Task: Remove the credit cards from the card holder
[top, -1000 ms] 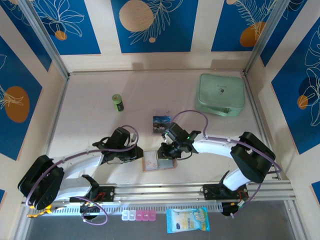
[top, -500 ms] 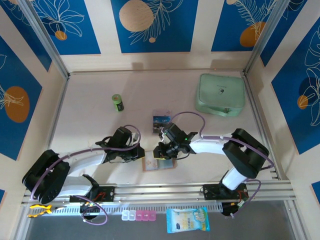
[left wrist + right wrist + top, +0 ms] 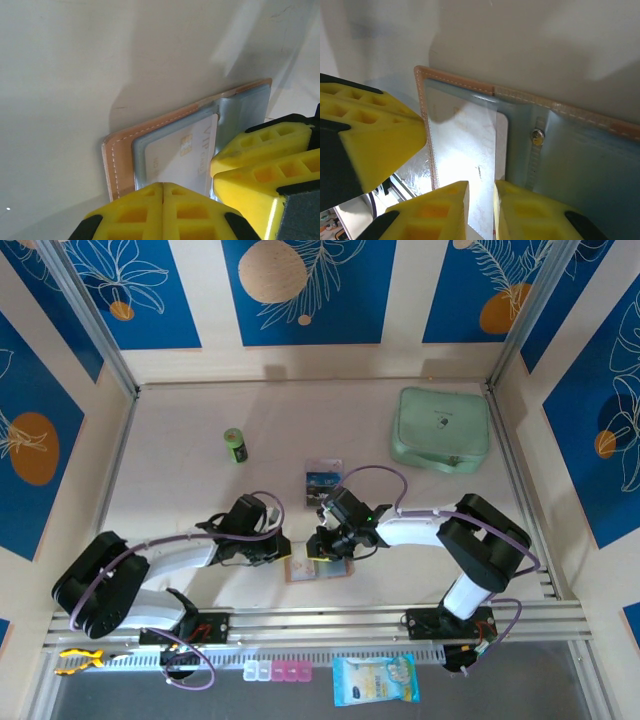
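several cards out, a white one left in the pocket

the card holder (image 3: 114, 165) lay open on the table (image 3: 180, 490), close to its near edge and between the two arms. several printed credit cards (image 3: 323, 483), overlapping, lay loose just beyond it, so the job looked partly done. a white card (image 3: 187, 150) sat in a grey-blue pocket with one side poking past the pocket's lip. that one was left to draw out; whether other pockets held more i could not tell.

the left gripper (image 3: 162, 189) had its yellow pads pressed together at the holder's edge. the right gripper (image 3: 481, 192) stood a narrow slit apart over the white card, with nothing seen clamped. the two tools crowded each other, just beside one another.

bare table lay open to the left and on the far side. the mint-green case (image 3: 443, 428) and the small green canister (image 3: 234, 445) were well apart from the work.
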`<state>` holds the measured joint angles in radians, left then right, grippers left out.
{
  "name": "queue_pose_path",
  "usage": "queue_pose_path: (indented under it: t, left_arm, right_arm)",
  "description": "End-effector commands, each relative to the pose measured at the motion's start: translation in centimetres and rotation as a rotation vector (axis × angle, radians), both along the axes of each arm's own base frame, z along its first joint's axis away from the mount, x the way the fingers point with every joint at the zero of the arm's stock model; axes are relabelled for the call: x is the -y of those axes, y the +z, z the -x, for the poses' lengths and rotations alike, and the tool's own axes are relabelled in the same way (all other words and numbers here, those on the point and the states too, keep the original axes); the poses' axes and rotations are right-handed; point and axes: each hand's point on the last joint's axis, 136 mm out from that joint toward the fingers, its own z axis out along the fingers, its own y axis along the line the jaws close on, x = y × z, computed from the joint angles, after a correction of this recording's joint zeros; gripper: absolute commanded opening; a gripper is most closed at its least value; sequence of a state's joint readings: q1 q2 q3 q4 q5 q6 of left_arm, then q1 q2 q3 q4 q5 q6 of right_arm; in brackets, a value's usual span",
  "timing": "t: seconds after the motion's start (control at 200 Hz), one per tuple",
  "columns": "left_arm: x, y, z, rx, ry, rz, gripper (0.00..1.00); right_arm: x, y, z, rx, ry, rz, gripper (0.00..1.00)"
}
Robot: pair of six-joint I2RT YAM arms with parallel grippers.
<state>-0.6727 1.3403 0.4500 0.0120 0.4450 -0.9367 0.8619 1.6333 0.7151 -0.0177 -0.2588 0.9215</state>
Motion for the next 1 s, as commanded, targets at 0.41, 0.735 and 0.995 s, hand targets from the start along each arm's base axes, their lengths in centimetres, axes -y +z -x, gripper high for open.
queue_pose_path:
  t: [0.41,0.735,0.995]
  left_arm:
    - [-0.5,-1.5,0.7,-0.026,-0.012,-0.043,0.02]
    - [-1.1,-0.2,0.6,0.007,0.008,-0.056,0.05]
    - [-1.3,-1.5,1.0,-0.026,-0.003,-0.077,0.06]
  right_arm:
    - [-1.0,-1.0,0.8,-0.053,0.023,-0.029,0.15]
    - [0.5,-1.5,1.0,-0.045,-0.006,0.065,0.25]
    - [1.3,-0.9,0.8,-0.003,-0.007,0.118,0.27]
